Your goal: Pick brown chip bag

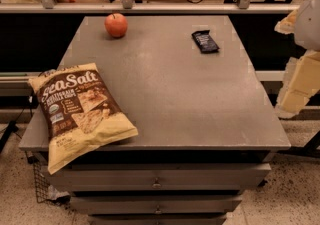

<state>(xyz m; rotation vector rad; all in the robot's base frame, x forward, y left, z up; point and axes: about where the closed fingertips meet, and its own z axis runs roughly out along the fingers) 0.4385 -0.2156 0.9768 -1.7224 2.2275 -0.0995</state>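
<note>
The brown chip bag (80, 114) lies flat on the front left corner of the grey table (190, 99). It has a dark brown centre panel with white "Sea Salt" lettering and pale yellow edges. Its lower end hangs over the table's front left edge. My gripper (296, 86) is at the far right edge of the view, off the table's right side and well away from the bag. It shows only as pale yellow and white parts, and it holds nothing that I can see.
A red apple (116, 25) sits at the back left of the table. A small black snack-bar wrapper (205, 41) lies at the back right. Drawers (157, 183) are under the tabletop. A metal rail (150, 7) runs behind the table.
</note>
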